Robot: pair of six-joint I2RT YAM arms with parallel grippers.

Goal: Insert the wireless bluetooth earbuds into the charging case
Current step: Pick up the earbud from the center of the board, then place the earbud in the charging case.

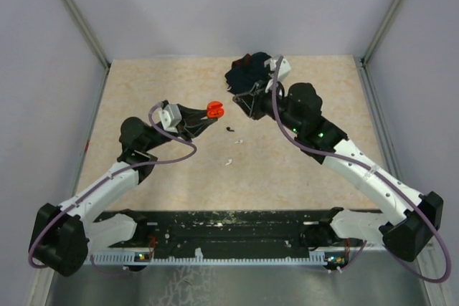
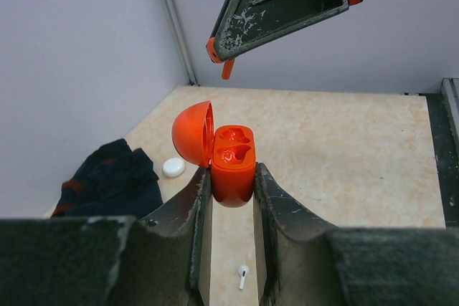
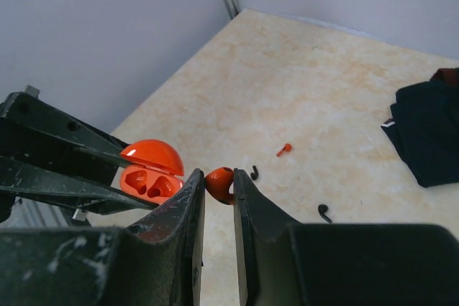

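Observation:
The orange-red charging case (image 2: 233,166) stands open, lid tipped left, with my left gripper (image 2: 233,180) shut on its base. Both of its moulded wells show and look empty. From above, the case (image 1: 214,110) hangs over the middle of the table. My right gripper (image 3: 219,180) is shut on a red earbud (image 3: 220,184), just right of the case (image 3: 149,170). In the left wrist view that earbud (image 2: 227,68) hangs from the right gripper's tip, above and beyond the case. Loose earbuds lie on the table: a red one (image 3: 284,150), two black (image 3: 254,173) (image 3: 325,213), two white (image 2: 243,276).
A dark navy cloth (image 1: 249,72) lies at the back of the table, behind the right gripper. A white round case (image 2: 173,168) sits beside the cloth (image 2: 107,180). Small earbuds, black (image 1: 229,129) and white (image 1: 228,162), dot the table's middle. Grey walls close in the table on three sides.

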